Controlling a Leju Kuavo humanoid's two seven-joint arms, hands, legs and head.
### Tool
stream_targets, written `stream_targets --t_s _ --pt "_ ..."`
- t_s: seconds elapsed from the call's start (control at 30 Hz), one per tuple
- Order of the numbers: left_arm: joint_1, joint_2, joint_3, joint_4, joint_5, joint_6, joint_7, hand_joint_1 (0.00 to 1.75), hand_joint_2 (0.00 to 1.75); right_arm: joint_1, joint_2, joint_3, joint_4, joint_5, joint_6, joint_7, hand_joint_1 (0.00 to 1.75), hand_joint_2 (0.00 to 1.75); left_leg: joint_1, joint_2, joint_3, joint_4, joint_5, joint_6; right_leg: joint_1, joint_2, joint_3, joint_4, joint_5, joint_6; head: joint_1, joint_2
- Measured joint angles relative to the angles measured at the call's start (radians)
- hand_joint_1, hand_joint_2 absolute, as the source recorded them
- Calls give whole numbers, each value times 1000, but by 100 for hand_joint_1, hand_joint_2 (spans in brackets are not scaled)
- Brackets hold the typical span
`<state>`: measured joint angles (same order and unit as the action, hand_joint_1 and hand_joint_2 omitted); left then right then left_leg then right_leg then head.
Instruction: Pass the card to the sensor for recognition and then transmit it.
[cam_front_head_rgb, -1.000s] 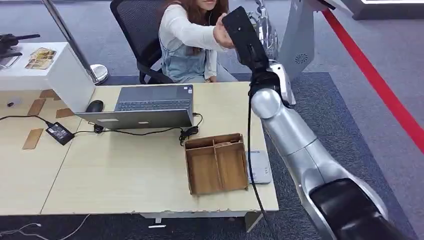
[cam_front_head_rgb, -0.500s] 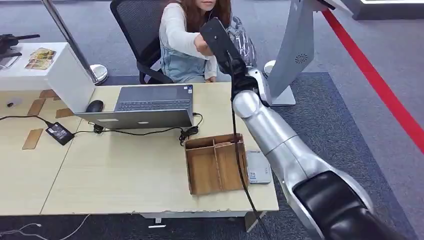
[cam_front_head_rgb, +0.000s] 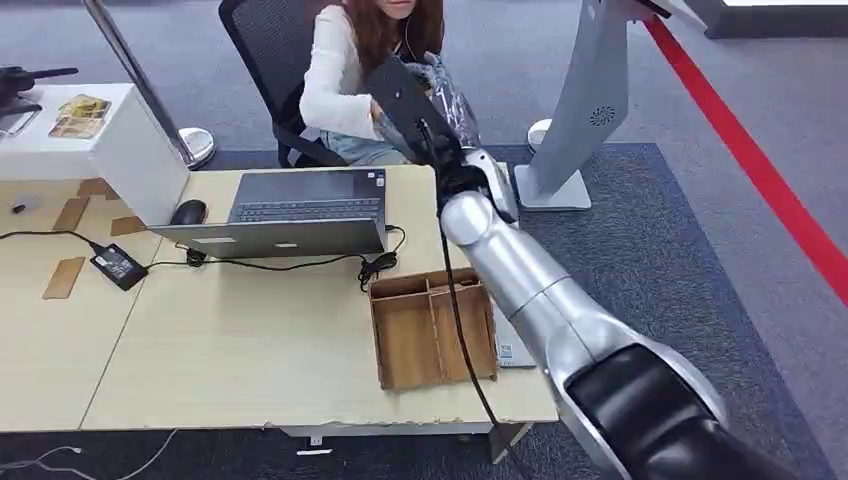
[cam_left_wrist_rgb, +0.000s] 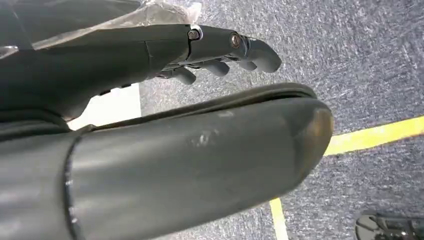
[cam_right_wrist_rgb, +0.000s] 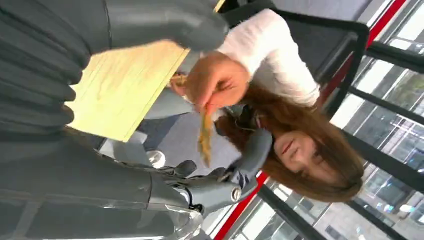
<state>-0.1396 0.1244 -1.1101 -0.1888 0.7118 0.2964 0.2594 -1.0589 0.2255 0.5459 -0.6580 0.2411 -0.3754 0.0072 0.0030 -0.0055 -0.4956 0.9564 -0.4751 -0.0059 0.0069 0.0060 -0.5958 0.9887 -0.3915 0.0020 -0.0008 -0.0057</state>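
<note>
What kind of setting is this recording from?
Probably an office or demo hall: a desk with a laptop, a person in an office chair, grey carpet and a floor-standing kiosk.

The card is thin and yellowish-brown, seen edge-on and hanging roughly upright. A person's hand pinches its upper end, just beside my right hand's fingers; contact with them unclear.

The right hand reaches over the table's far edge, close before the seated person. The laptop stands left of it, the wooden tray beneath its arm, a grey stand to the right.
</note>
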Motion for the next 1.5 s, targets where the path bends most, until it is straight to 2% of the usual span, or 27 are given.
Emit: stream_targets --t_s 0.1,0.17,0.27,0.33,0.47,0.57,0.7,0.87,0.97,1.0,1.07,1.1,1.3,1.5 --pt "0 2 0 0 1 0 12 0 0 11 8 12 -7 -12 9 -6 0 0 0 0 1 0 0 0 0 0 0 0 0 0 0 0" --pt "1 3 0 0 3 -3 22 0 0 34 5 21 -32 -16 21 11 0 0 0 0 1 0 0 0 0 0 0 0 0 0 0 0" --pt "0 6 0 0 4 -13 46 0 0 88 -17 37 -93 4 35 57 0 0 0 0 2 0 0 0 1 0 1 0 0 0 0 0" --pt "2 7 0 0 9 -14 36 0 0 127 -46 45 -146 46 44 108 0 0 0 0 2 0 0 0 0 0 1 0 0 0 0 0" --pt "7 7 0 0 21 -5 16 0 0 194 -144 56 -327 152 119 271 0 0 -1 0 3 0 0 0 0 0 1 -1 0 0 0 0" --pt "12 7 0 0 26 0 9 0 0 250 -228 60 -472 224 176 357 0 0 -1 0 3 1 -1 1 0 1 2 -1 0 0 -1 0" --pt "13 7 1 0 31 8 0 0 0 316 -325 64 -649 284 214 406 0 0 -1 1 3 0 -2 1 -1 2 1 -1 0 0 0 0" --pt "15 6 4 0 43 27 -28 0 0 385 -448 65 -844 450 288 496 0 0 -1 1 4 0 -2 1 0 2 2 -2 0 0 -1 0" --pt "15 6 5 0 47 30 -40 0 0 431 -525 51 -955 534 335 516 2 0 -1 1 3 0 -2 1 0 2 2 -2 0 0 0 0" --pt "15 6 5 0 48 31 -43 0 0 445 -547 47 -987 545 350 518 168 0 -1 1 4 0 -2 1 0 2 2 -2 0 0 0 0" --pt "15 6 6 0 53 35 -48 0 0 467 -587 42 -1054 556 396 518 175 0 -1 1 3 0 -2 1 -1 3 2 -2 0 0 0 0" --pt "14 6 7 0 54 36 -51 0 0 480 -603 42 -1082 562 412 518 175 175 -1 1 3 0 -2 1 -1 3 2 -2 0 0 0 0" --pt "13 5 15 0 56 35 -48 0 0 541 -641 53 -1185 587 470 510 175 175 0 1 3 0 -2 1 0 2 3 -2 0 0 0 0" --pt "10 -1 21 0 56 35 -39 0 0 588 -642 73 -1206 598 468 487 175 175 0 1 2 0 -2 1 0 2 3 -1 0 0 0 0"
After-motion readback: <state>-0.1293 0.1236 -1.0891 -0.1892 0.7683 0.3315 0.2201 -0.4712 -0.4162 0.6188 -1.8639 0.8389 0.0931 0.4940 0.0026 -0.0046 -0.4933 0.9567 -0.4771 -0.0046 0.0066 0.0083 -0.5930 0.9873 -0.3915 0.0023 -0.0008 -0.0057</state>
